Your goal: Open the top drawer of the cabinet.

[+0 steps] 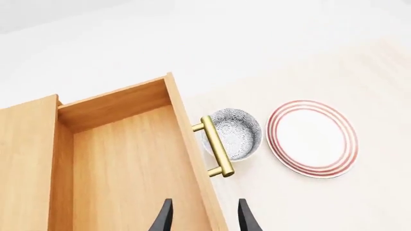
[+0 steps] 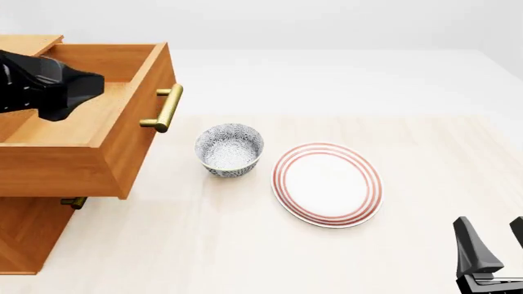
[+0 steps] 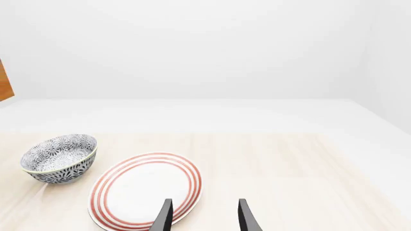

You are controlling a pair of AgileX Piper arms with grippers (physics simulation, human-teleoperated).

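Note:
The cabinet (image 2: 33, 233) stands at the table's left side. Its top drawer (image 2: 90, 131) is pulled far out, showing a plain wooden interior (image 1: 128, 163) with nothing in it. The brass bar handle (image 2: 168, 108) on the drawer front is free, also seen as the handle (image 1: 217, 147) in the left wrist view. My left gripper (image 1: 204, 219) is open and hovers above the drawer's front wall, holding nothing. The left arm (image 2: 57, 86) hangs over the open drawer. My right gripper (image 2: 494, 245) is open near the table's front right corner, far from the cabinet.
A patterned bowl (image 2: 229, 149) sits just right of the drawer handle. A white plate with red rings (image 2: 327, 184) lies to its right. A lower drawer's brass handle (image 2: 73, 202) peeks out under the open drawer.

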